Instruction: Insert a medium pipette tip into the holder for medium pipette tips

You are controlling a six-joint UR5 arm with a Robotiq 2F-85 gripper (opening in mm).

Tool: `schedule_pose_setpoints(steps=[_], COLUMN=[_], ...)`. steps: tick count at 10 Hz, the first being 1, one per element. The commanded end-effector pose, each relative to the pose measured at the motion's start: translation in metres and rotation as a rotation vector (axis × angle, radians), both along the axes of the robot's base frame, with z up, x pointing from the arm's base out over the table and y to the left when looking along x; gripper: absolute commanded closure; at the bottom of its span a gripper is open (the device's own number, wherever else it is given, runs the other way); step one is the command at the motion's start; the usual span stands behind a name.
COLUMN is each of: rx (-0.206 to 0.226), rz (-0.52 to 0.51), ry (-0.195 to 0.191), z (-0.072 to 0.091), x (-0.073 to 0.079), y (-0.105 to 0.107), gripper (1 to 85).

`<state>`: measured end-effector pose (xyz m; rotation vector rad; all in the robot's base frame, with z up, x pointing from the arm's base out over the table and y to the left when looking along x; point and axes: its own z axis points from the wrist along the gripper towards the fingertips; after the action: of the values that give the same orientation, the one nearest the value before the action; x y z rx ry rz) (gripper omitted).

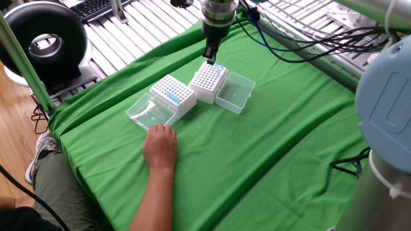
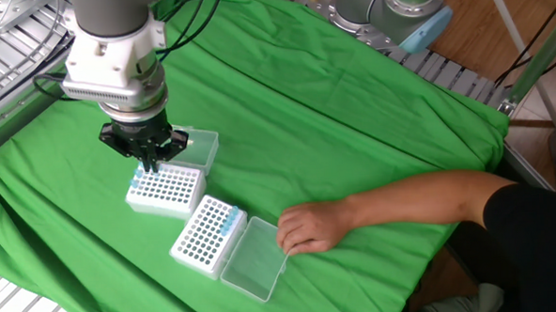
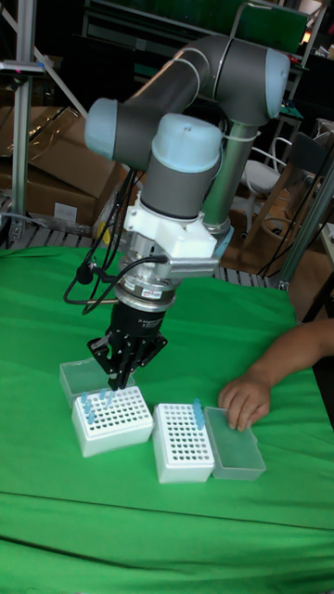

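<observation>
We read the scene from the left of the other fixed view. The gripper [image 2: 150,164] hangs on the UR5 arm [image 2: 113,41] over the far edge of a white pipette tip rack [image 2: 165,190], pointing straight down. Its jaws are drawn close together around something thin; in the tall fixed view the gripper [image 3: 118,379] ends in a dark narrow point just above the rack [image 3: 112,419], but we cannot tell whether a pipette tip is pinched there or whether the jaws are merely closed. A few blue tips [image 3: 89,405] stand in the holes along one edge of this rack. Behind it, touching it, lies its clear hinged lid [image 2: 196,149], open flat on the green cloth [image 2: 351,115] that covers the worktop.

Next comes a second white tip holder [image 2: 207,235], just beside the first, with a short row of blue tips [image 2: 229,221] at one edge. Its own clear lid [image 2: 254,260] lies open against its side.

Further right, a person's hand [image 2: 307,228] rests palm down on the cloth, fingertips touching the corner of that second lid, the bare forearm [image 2: 421,201] running off toward the right edge.

In the one fixed view the gripper [image 1: 210,56] hovers over the far rack [image 1: 208,81], clear of its top.
</observation>
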<state>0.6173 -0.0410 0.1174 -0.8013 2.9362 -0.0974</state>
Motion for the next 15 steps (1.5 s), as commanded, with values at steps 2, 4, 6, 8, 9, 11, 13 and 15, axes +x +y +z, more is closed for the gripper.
schedule_pose_setpoints(steps=[2,4,6,8,9,11,13,15], rx=[0.029,0.040,0.066,0.090,0.102,0.121,0.143,0.154], rz=[-0.063,-0.113,-0.178,-0.230,-0.258,-0.299,-0.333,-0.350], ry=[0.002,-0.001,-0.024,-0.028,-0.033,-0.055,-0.057,-0.036], z=[0.021,0.029,0.033,0.033,0.034,0.029,0.023,0.021], x=[0.016,0.028,0.044,0.050,0.051,0.056,0.055,0.050], y=[0.037,0.063,0.097,0.122,0.136,0.157,0.171,0.175], gripper=[84.7,84.7,84.7,84.7,84.7,84.7,84.7,84.7])
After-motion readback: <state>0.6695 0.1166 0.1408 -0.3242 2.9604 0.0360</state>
